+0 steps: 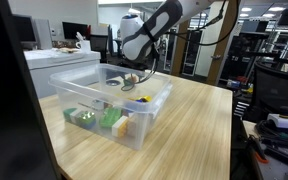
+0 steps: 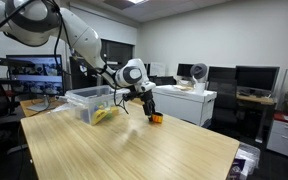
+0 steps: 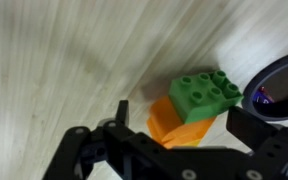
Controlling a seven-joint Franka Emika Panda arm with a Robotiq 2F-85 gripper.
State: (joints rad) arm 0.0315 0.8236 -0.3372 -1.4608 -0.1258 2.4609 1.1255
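reaching stage: the end effector [image 2: 146,110] hangs released over the green brick [image 3: 207,92] and orange block [image 3: 177,130] on the desk [image 3: 64,60]; gripping calls for lowering astride them.

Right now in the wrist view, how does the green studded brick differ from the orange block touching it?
Colour: the green brick versus the orange block. Surface: the green brick shows round studs; the orange block's visible faces look smooth. Position: the green brick lies nearer the camera and the orange block behind it; whether they are stacked or just abutting, I cannot tell. Both look like plastic toy blocks on the wooden table.
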